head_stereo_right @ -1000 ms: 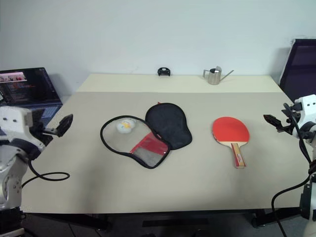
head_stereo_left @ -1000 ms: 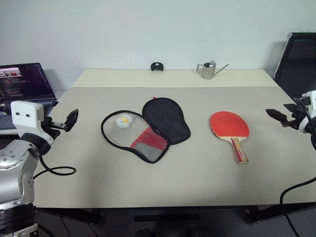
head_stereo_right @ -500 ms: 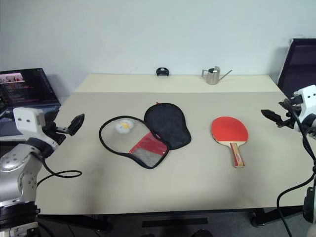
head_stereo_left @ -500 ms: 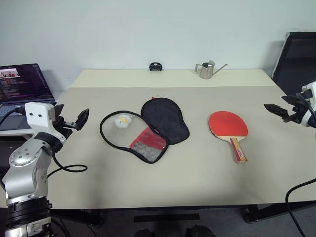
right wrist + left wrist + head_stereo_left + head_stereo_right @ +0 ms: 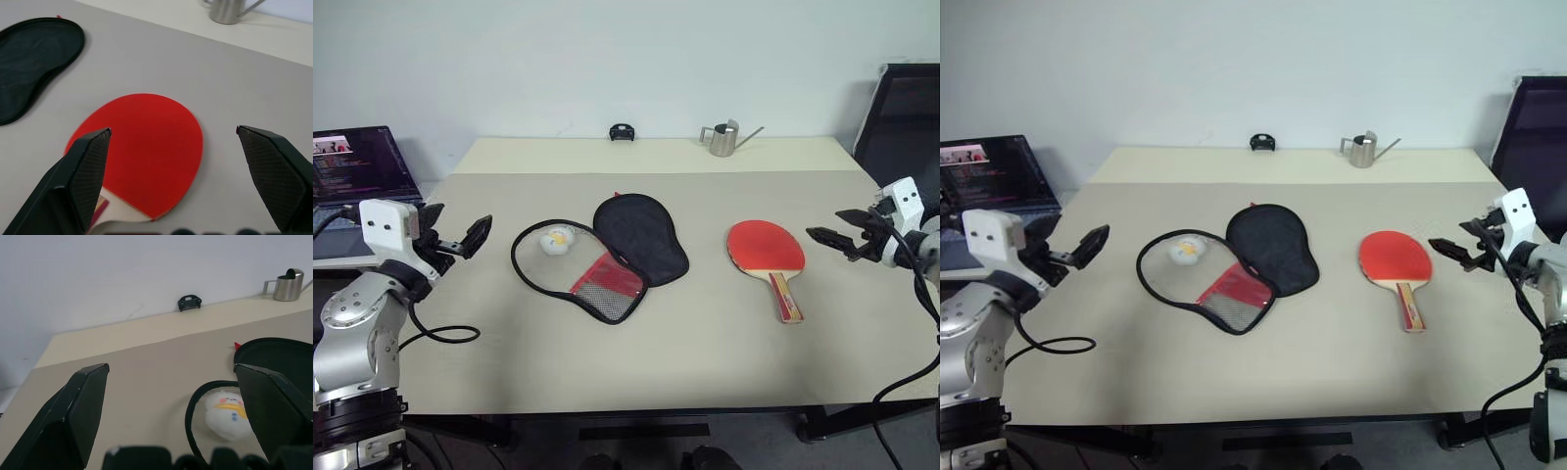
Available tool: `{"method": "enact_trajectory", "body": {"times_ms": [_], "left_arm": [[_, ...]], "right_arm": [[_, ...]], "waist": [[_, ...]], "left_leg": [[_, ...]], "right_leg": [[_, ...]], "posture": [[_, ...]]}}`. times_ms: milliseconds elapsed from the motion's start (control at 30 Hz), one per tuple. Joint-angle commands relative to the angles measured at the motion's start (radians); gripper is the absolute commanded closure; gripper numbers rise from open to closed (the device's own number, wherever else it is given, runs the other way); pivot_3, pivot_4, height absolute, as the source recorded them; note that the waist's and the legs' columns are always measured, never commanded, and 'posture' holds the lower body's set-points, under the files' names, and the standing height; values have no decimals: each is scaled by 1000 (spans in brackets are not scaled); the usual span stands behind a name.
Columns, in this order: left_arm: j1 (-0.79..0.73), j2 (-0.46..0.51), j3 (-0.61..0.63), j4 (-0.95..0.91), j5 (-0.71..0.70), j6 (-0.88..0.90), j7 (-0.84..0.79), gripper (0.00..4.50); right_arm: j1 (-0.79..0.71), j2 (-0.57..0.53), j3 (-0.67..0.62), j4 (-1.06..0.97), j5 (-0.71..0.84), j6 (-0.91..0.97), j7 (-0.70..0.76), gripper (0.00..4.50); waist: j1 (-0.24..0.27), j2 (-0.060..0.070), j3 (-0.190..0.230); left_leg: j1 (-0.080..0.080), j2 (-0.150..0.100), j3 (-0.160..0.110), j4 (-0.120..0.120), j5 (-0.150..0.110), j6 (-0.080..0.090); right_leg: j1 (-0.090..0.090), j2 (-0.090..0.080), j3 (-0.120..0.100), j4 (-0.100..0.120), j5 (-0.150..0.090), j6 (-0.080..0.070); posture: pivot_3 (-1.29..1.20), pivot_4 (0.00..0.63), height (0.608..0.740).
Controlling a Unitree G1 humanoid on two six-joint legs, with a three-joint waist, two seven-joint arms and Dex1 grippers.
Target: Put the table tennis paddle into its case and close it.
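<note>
Lying face-up on the beige tabletop (image 5: 705, 333), red rubber showing: the table tennis paddle (image 5: 769, 253), round head toward the far wall, striped wooden handle toward the near edge. To the paddle's left, a gap of bare tabletop away, the case (image 5: 607, 253), unzipped and spread flat: black half nearer the paddle, the other half outlined by black edging with a red panel and mesh pocket inside. Within that outlined half, on the side farthest from the paddle, a white-yellow round charm (image 5: 556, 238).

Just to the paddle's right, above the tabletop and aimed toward the head: the right claw (image 5: 830, 239), fingers spread wide, nothing between them, not touching the paddle. In the right wrist view, the red face framed between the two black fingers (image 5: 83, 171).

Well to the paddle's left, beyond the case, near the tabletop's left edge: the left claw (image 5: 460, 233), fingers likewise apart and empty, pointing toward the case.

Behind the paddle, at the far edge: a small metal watering can (image 5: 725, 139); left of it, a small black object (image 5: 624, 132).
</note>
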Motion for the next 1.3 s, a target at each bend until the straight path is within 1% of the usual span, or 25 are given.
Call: {"method": "enact_trajectory", "body": {"times_ms": [33, 167, 333, 467, 567, 667, 833, 933, 1033, 1167, 1300], "left_arm": [[-23, 35, -6, -40, -59, 39, -73, 53], [-42, 49, -33, -50, -98, 91, -135, 53], [-83, 68, -81, -28, -93, 112, -205, 53], [-141, 84, -104, 26, -93, 119, -255, 53], [-158, 96, -121, 50, -103, 143, -308, 53], [-175, 97, -139, 74, -76, 132, -317, 53], [-191, 98, -141, 76, -80, 133, -321, 53], [-188, 97, -141, 68, -83, 136, -325, 53], [-179, 98, -144, 53, -89, 144, -338, 53], [-172, 103, -139, 43, -87, 150, -339, 53], [-166, 101, -136, 31, -85, 154, -330, 53]], "right_arm": [[12, 14, 17, -144, 45, 106, 9, 0], [4, 88, 33, -251, 93, 203, -17, 0], [2, 180, 68, -331, 118, 252, -42, 0], [-28, 259, 101, -334, 120, 279, -77, 0], [-51, 297, 133, -316, 113, 298, -89, 0], [-68, 331, 165, -286, 90, 286, -109, 0], [-103, 412, 211, -226, 62, 284, -157, 0], [-130, 470, 233, -171, 34, 256, -193, 0], [-173, 530, 252, -64, -14, 190, -240, 0], [-260, 603, 253, 157, -92, 62, -334, 0], [-331, 639, 248, 354, -153, -61, -395, 0]], "waist": [[-1, 0, 0], [-3, 0, 0], [-2, 0, 0], [-2, 0, 0], [-5, 0, 0], [-4, 0, 0], [-5, 0, 0], [-5, 0, 0], [-6, -1, 0], [-7, 0, 0], [-8, -1, 0]], "left_leg": [[0, 0, 0, 0, 0, 0], [0, 0, 0, 0, 0, 0], [0, 0, -1, 1, 0, 0], [0, 0, -1, 1, 0, 0], [0, 0, -1, 1, 0, 0], [0, 0, -1, 0, 0, 0], [-1, 0, -1, 1, 0, 0], [-1, 0, -1, 0, 0, 0], [-1, 0, -1, 1, 0, 0], [-1, 0, -1, 1, 0, 0], [-2, 0, -1, 0, 0, -1]], "right_leg": [[0, 0, 0, 0, 0, 0], [0, 0, 0, 1, 0, 0], [0, 0, 0, 0, 0, 0], [0, 0, -1, 0, 0, 0], [0, 0, -1, 1, 0, 0], [-1, 0, -1, 0, 0, 0], [-1, 0, -1, 0, 0, 0], [-1, 0, -1, 1, 0, 0], [-1, 0, -1, 1, 0, 0], [-2, 0, -1, 1, 0, 0], [-2, 0, -1, 0, 0, 0]], "posture": [[0, 150, 740], [0, 150, 740], [0, 150, 740], [0, 150, 740], [0, 150, 740], [0, 150, 740], [0, 150, 740], [0, 150, 740], [0, 150, 740], [0, 150, 740], [0, 150, 740]]}}
